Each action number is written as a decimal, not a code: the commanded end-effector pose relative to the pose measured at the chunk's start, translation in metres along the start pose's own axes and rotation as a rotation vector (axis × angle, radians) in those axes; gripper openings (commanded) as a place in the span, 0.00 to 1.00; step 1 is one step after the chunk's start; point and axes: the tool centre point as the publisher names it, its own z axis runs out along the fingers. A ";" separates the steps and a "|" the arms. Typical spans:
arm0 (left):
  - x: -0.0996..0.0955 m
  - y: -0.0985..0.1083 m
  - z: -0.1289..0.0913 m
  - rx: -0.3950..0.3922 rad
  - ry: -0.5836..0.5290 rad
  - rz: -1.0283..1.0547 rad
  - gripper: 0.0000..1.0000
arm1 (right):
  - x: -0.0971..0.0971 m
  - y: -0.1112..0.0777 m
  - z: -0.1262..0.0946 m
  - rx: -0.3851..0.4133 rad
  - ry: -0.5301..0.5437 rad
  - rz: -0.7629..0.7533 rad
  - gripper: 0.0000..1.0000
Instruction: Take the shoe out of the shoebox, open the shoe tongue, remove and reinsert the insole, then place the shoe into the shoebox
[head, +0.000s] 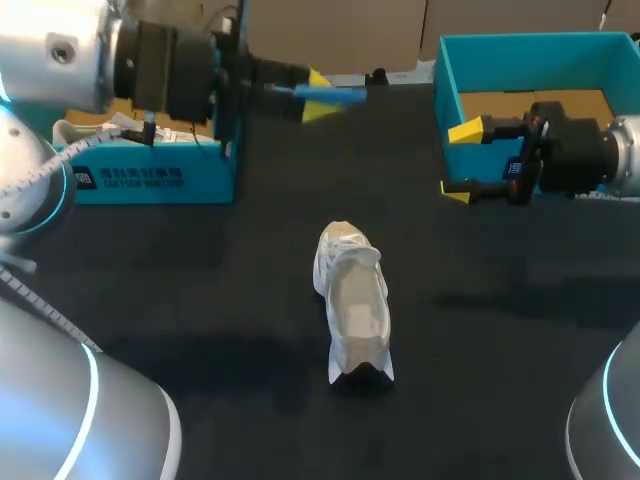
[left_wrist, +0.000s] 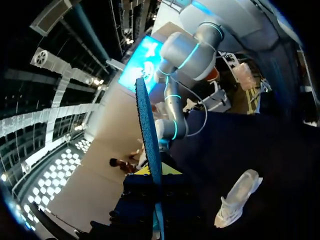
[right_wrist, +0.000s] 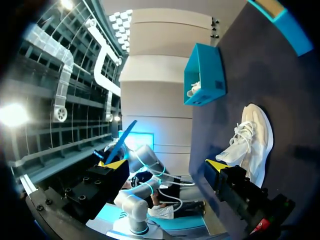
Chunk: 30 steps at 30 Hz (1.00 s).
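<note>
The white shoe (head: 352, 300) lies alone on the dark desk (head: 200, 280), below both tools, roughly midway between them and well apart from each. It is pale all over, with bunched laces at the end farther from the robot, a greyish patch along its middle and a pale end nearest the robot.

The left tool (head: 319, 95) is closed on a thin blue insole (head: 335, 95), one yellow tip on each flat side. In the left wrist view the insole (left_wrist: 147, 135) stands edge-on, running out ahead of the fingers.

The right tool (head: 460, 160) is spread wide and holds nothing. The open teal shoebox (head: 445, 70) sits just behind it, its cardboard floor showing.

A second teal box (head: 150, 175) sits beneath the left arm, with something white inside.
</note>
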 end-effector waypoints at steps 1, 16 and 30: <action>0.026 0.005 0.012 0.027 -0.132 0.375 0.00 | 0.000 0.000 0.001 -0.002 -0.001 0.001 1.00; 0.039 0.015 0.016 0.000 -0.210 0.470 0.00 | 0.000 0.000 0.001 -0.002 -0.001 0.001 1.00; 0.057 0.077 0.053 0.041 -0.213 0.684 0.00 | 0.000 0.000 0.001 -0.002 -0.001 0.001 1.00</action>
